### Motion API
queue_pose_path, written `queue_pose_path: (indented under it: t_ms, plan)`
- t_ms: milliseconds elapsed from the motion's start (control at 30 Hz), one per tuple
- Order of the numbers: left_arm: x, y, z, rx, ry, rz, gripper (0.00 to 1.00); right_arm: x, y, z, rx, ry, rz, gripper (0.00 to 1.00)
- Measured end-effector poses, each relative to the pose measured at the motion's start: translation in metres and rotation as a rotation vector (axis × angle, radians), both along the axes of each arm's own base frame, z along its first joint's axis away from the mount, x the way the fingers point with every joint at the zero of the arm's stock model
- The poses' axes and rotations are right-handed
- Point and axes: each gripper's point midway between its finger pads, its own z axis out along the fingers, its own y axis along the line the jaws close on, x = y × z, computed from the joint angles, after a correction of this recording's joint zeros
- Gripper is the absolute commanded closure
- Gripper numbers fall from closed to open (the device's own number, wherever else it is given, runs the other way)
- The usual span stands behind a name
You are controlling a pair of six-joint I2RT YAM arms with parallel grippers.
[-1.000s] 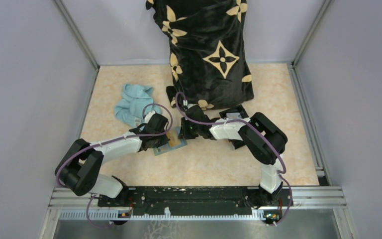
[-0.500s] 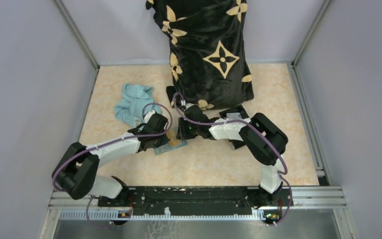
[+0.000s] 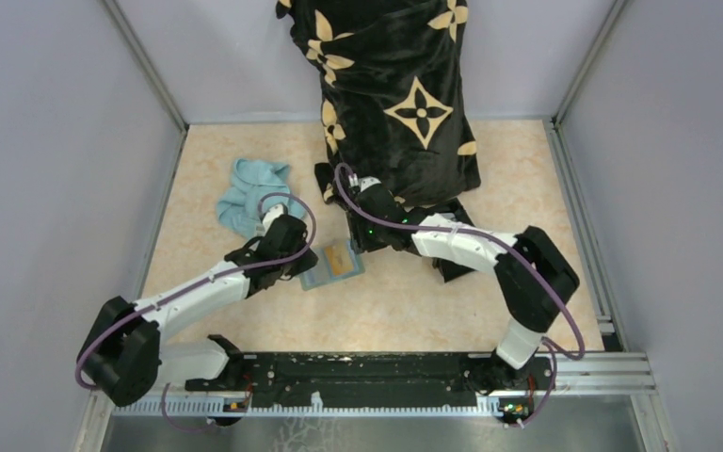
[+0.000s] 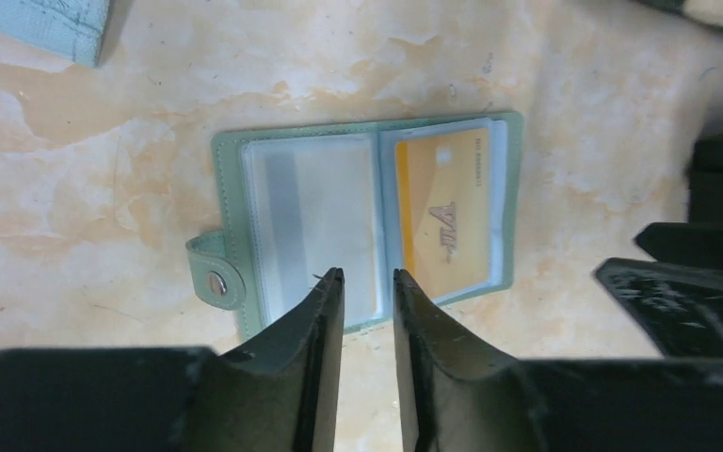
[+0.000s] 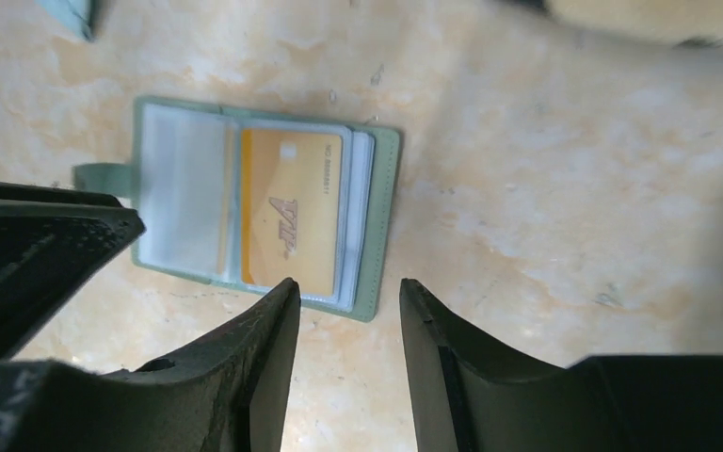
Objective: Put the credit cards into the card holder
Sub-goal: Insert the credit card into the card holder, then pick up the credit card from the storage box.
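Card holder (image 4: 367, 221): soft green wallet, lying open and flat on the counter (image 3: 414, 311), near its middle and a little toward the left edge.
Long axis: the open holder runs across the counter from left to right, its right end turned slightly toward the far edge. The fold runs roughly from near edge to far edge.
Orange card (image 4: 442, 221): already tucked under the clear sleeve on the holder's right half.
Left half: something pale with a grey stripe shows through the sleeve. Whether it is a card cannot be told.
Snap tab (image 4: 215, 273): sticks out from the holder's left end.
Left fingers (image 4: 320, 320): a narrow gap between them, nothing held. Their tips hang over the holder's near edge, right at the fold.
Right fingers (image 5: 273, 330): parted more widely, nothing held. They sit at the holder's right end, beside the half with the orange card.
Nearer arm: the left, by a small margin, since its tips overlap the holder while only one right tip does.
Loose cards: none can be seen lying on the counter.
Likely need: any further card would have to slide in across the fold line, with one arm steadying the holder.
Surroundings: light blue cloth (image 3: 249, 193) toward the far left corner, black patterned bag (image 3: 395, 94) against the far edge.
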Motion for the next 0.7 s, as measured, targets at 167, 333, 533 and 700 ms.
queue_pose_path:
  t_ms: [167, 333, 533, 700]
  plan:
    - [-0.003, -0.002, 0.017, -0.056, -0.073, -0.028, 0.41, 0.016, -0.017, 0.058, -0.005, -0.168, -0.042, 0.66]
    - [-0.003, -0.009, 0.031, -0.090, -0.125, -0.076, 0.29, 0.034, -0.046, 0.106, 0.023, -0.304, -0.150, 0.73]
    - [-0.006, -0.022, 0.042, -0.103, -0.150, -0.149, 0.14, 0.071, -0.108, 0.114, 0.071, -0.286, -0.320, 0.12]
    - [-0.005, -0.031, 0.050, -0.119, -0.179, -0.190, 0.07, 0.072, -0.135, 0.089, 0.039, -0.232, -0.348, 0.01]
